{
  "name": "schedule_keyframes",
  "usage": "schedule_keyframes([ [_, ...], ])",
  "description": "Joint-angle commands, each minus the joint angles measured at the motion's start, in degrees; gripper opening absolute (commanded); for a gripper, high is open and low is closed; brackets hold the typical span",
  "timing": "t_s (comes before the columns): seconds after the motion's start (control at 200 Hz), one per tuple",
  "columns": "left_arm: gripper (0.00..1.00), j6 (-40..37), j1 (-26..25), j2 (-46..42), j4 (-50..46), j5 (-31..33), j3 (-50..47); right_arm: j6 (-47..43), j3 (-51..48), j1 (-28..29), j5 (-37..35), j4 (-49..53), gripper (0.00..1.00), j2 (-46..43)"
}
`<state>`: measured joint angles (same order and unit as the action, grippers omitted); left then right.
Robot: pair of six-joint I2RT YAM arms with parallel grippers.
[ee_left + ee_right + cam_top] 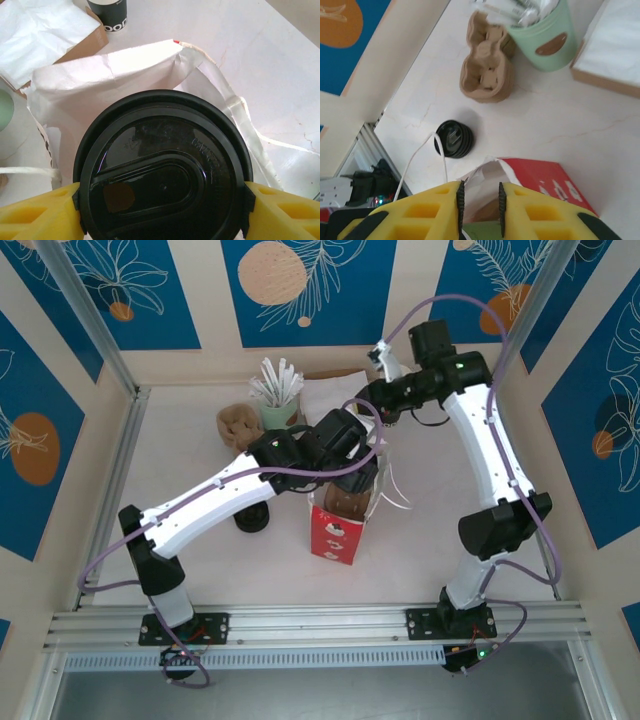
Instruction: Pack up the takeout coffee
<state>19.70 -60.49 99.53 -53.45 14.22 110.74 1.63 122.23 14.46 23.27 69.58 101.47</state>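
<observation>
- Robot lab test cell.
- Aluminium frame (88, 315) and blue printed panels (170, 280) wall in a white table (420, 540).
- Left arm (215, 498) and right arm (490, 455) bolted to its front rail (320, 625).
</observation>
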Motion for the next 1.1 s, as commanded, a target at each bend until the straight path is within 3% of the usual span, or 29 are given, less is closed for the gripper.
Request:
schedule_keyframes([
  [0.0, 0.74, 1.79, 0.06, 0.53, -2.52, 0.23, 1.55, 0.88, 0.72, -2.97, -0.07, 5.46, 0.38, -1.09],
  [0.095, 0.73, 2.60, 0.02, -0.27, -2.09, -0.07, -1.10, -0.28, -4.24, -3.69, 0.04, 4.13, 0.45, -3.47],
  [0.46, 0.73, 1.96, 0.50, -3.56, -0.01, -0.95, -7.94, -7.94, -16.36, -2.30, -0.67, 2.20, 0.53, -5.23],
  [0.65, 0.73, 0.21, 1.68, -4.23, -0.13, -3.60, -7.70, -11.23, -15.96, -2.07, 3.08, 1.93, 0.65, -4.68],
  [1.095, 0.73, -2.12, 4.55, -5.75, -0.65, -9.44, -8.51, -20.93, -9.50, 2.64, 2.47, 3.29, 0.67, 3.07],
])
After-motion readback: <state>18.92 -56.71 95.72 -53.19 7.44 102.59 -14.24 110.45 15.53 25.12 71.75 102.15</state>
